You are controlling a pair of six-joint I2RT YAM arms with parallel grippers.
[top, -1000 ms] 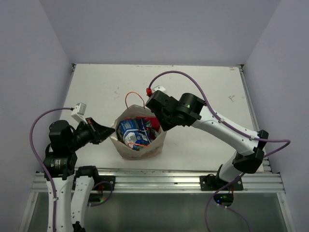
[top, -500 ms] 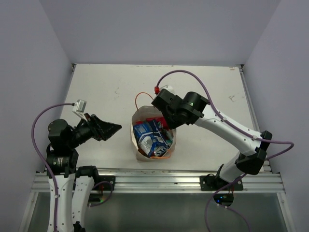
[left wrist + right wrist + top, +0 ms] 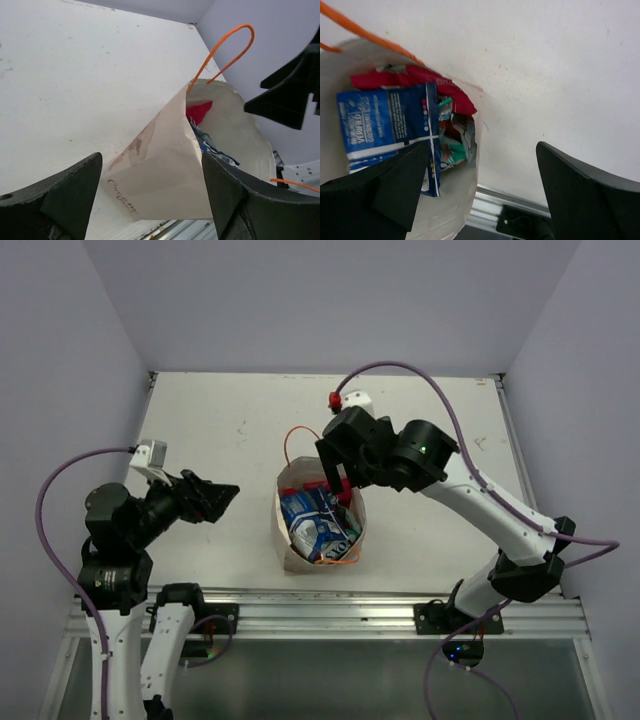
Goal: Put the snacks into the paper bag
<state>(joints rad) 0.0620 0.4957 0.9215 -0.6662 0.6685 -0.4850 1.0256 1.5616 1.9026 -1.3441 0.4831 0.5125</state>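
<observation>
- The small cream-tan paper carrier bag (image 3: 284, 532) stands on the white table (image 3: 220, 420) near its front edge, roughly midway between the two arms. Its mouth is open upward and one thin orange cord handle (image 3: 225, 47) loops up from the far rim.
- Inside it lie a blue foil snack packet (image 3: 385, 125) on top, a red-pink foil packet (image 3: 405, 77) against the far wall, and a green-and-white packet (image 3: 455, 145) wedged beside the blue one. A silvery-grey one shows beside the blue one too.
- The right gripper (image 3: 482, 150) hangs just above the bag's far right rim, its fingers spread apart and holding nothing.
- The left gripper (image 3: 151, 155) is off to the bag's left, apart from it, aimed at its side wall. Its fingers are likewise spread wide and empty.
- The top view shows no packet lying loose on the table, so the loading step looks finished or very nearly so.
- If so, the next move calls for lifting the right gripper straight up, clear of the rim and cord, so the light bag is not tipped. The left arm can then draw back toward its base.
- The blue packet sits high in the mouth, and a gentle push down may be wanted.
</observation>
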